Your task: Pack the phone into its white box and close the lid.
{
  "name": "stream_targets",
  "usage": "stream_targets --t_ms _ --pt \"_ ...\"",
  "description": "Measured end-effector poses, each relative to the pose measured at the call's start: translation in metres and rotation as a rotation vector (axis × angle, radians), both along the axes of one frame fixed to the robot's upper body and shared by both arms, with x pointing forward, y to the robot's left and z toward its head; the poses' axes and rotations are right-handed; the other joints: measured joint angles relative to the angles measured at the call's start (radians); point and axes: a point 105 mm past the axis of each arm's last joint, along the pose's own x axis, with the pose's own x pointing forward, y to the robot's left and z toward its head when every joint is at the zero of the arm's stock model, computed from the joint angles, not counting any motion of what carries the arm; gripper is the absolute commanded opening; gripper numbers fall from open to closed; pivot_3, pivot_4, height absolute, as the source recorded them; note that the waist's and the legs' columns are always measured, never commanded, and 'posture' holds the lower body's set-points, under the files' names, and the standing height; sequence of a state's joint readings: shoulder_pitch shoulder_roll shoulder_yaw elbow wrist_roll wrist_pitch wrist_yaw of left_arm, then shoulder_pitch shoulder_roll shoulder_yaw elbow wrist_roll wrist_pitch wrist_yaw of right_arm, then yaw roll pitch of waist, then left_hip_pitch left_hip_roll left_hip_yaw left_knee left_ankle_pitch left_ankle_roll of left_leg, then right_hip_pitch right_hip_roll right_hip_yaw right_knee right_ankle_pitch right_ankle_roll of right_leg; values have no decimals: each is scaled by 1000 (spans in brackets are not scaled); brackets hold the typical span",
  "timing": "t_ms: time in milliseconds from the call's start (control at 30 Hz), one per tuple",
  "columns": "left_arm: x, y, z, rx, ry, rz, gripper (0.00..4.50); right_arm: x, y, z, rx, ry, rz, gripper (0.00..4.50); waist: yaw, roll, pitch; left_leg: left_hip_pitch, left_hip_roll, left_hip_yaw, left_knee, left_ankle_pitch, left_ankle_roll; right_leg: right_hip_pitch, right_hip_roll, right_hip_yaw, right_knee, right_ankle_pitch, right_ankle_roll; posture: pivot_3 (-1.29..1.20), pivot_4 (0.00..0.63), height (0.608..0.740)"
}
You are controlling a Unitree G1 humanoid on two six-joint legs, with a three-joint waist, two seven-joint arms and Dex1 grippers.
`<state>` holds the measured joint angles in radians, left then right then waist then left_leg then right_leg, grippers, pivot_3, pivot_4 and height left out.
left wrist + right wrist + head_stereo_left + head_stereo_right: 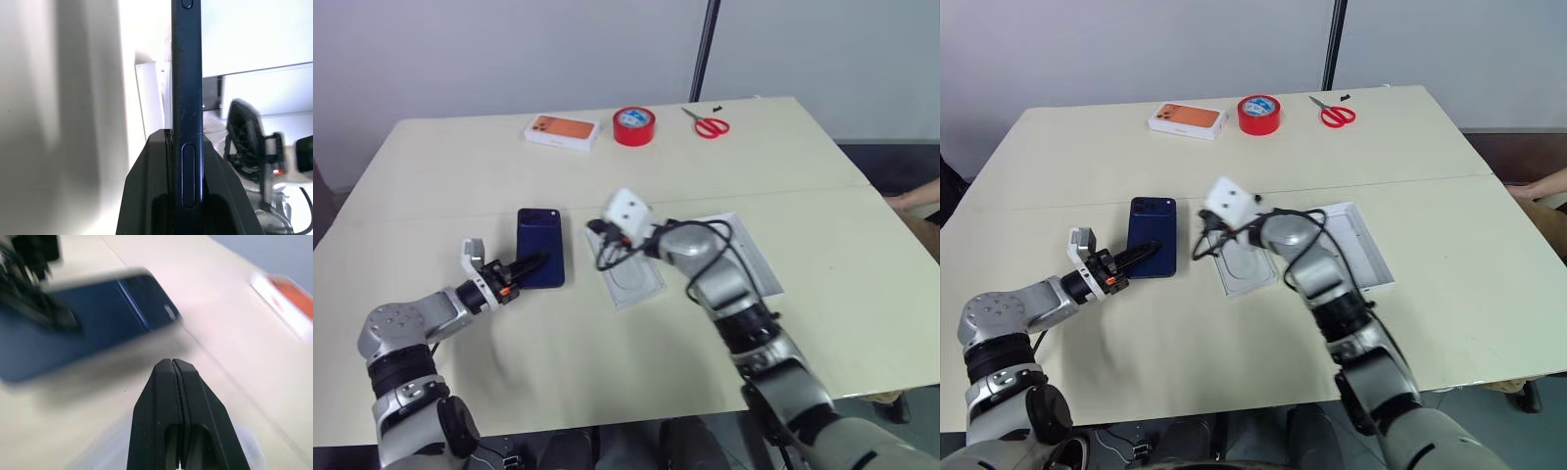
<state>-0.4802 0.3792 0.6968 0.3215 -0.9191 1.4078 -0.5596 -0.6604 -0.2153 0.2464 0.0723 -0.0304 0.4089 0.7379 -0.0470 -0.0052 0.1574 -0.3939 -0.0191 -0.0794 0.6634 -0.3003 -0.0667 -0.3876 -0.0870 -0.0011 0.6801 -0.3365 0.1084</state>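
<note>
The phone (pixel 540 245) is dark blue and lies flat-faced left of the table's middle. My left gripper (pixel 530 264) is shut on its near end, and the left wrist view shows the phone's edge (pixel 187 98) clamped between the two fingers. I cannot tell whether the phone touches the table. The white box (pixel 636 284) is a shallow tray just right of the phone, partly under my right arm. The lid (pixel 759 259) lies open side up to the right of the box. My right gripper (pixel 594 228) hovers between phone and box, shut on nothing (pixel 172 363).
At the table's far side stand a white box with an orange top (pixel 562 130), a red tape roll (pixel 633 125) and red scissors (pixel 709 125). A person's hand (pixel 915 199) rests at the right edge. Bare table lies in front of the phone and box.
</note>
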Motion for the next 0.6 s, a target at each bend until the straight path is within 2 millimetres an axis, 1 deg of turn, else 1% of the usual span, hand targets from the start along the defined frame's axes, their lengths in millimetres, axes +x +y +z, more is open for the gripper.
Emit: stream_targets --t_ms 67,133,233,267,333,433,467,533,600 --pt "0 -3 5 22 -23 -15 23 -2 -15 1 1 7 -19 0 -4 0 0 0 1 2 -1 1 -1 -1 1 0 0 0 0 0 150 740" --pt "1 -6 9 41 -42 -27 23 -1 -25 5 5 0 -36 0 -6 0 0 0 4 2 -1 1 -2 -1 4 1 -1 0 0 0 150 740" --pt "3 -9 12 50 -63 -27 0 -6 -41 6 25 25 -44 904 0 0 0 0 7 3 -1 1 -2 -1 5 1 -4 0 0 0 150 740" --pt "3 -9 13 49 -67 -26 0 -7 -46 5 29 37 -49 1373 2 0 0 -1 9 3 -1 1 -2 -1 5 1 -5 0 0 0 150 740" --pt "2 -12 16 51 -84 -29 0 -18 -54 0 16 61 -13 2439 5 0 1 -2 9 3 -1 1 -2 0 5 1 -7 0 0 0 150 740" --pt "2 -15 18 54 -98 -34 0 -39 -51 -6 17 130 94 4089 6 -1 1 -2 10 3 -1 1 -2 0 6 1 -8 0 0 0 150 740" --pt "1 -16 18 58 -98 -37 0 -47 -48 -7 19 155 138 4464 5 -1 1 -2 10 3 -1 1 -2 0 6 1 -8 0 0 0 150 740" --pt "1 -18 17 65 -96 -41 0 -61 -45 -8 -8 171 215 4464 5 -1 1 -2 10 3 -1 1 -2 0 6 1 -8 0 0 0 150 740" --pt "1 -19 17 68 -95 -42 0 -70 -42 -13 -62 150 279 4464 4 -1 1 -2 10 3 -1 1 -2 0 7 1 -8 0 0 0 150 740"
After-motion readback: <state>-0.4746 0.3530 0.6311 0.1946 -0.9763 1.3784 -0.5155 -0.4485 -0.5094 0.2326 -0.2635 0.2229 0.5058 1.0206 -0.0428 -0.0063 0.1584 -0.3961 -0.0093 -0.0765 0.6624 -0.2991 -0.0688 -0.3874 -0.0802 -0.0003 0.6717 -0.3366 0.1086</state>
